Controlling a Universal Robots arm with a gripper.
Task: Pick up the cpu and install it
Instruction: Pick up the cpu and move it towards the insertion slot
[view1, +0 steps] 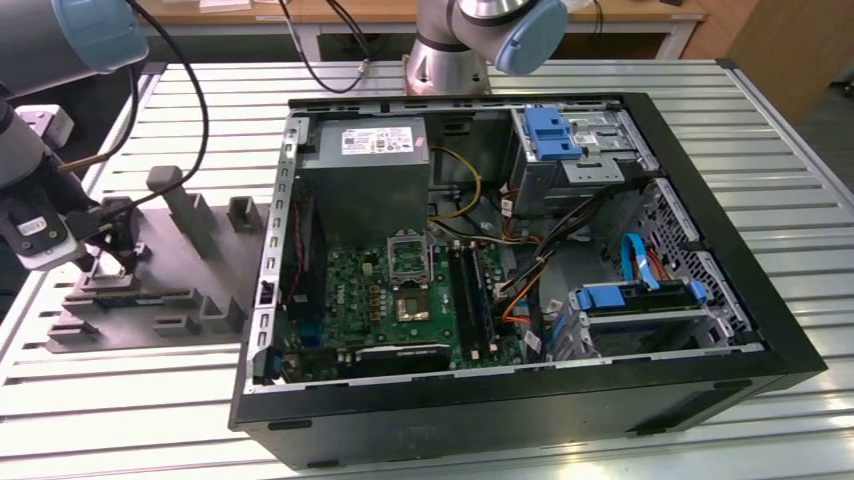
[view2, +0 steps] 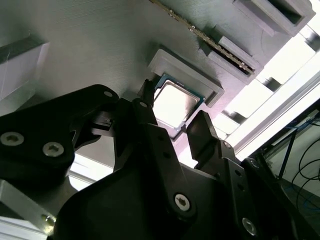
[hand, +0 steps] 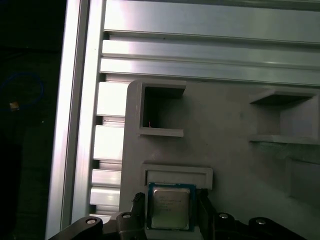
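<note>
My fingers (view2: 202, 136) are spread, one on each side of the cpu (view2: 174, 104), which lies flat in its pocket on the grey holder (view1: 200, 250) on the desk (view1: 774, 170). As I judge it, nothing is lifted yet. The grasp, the carry and the seating on the green board (view1: 354, 290) are all left.

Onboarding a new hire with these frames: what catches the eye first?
The open PC case, its green motherboard exposed, sprawls from the centre toward the exterior view's right. At the exterior view's left, the gripper hangs over a grey fixture tray, right at the silvery cpu seated in its pocket.
</note>
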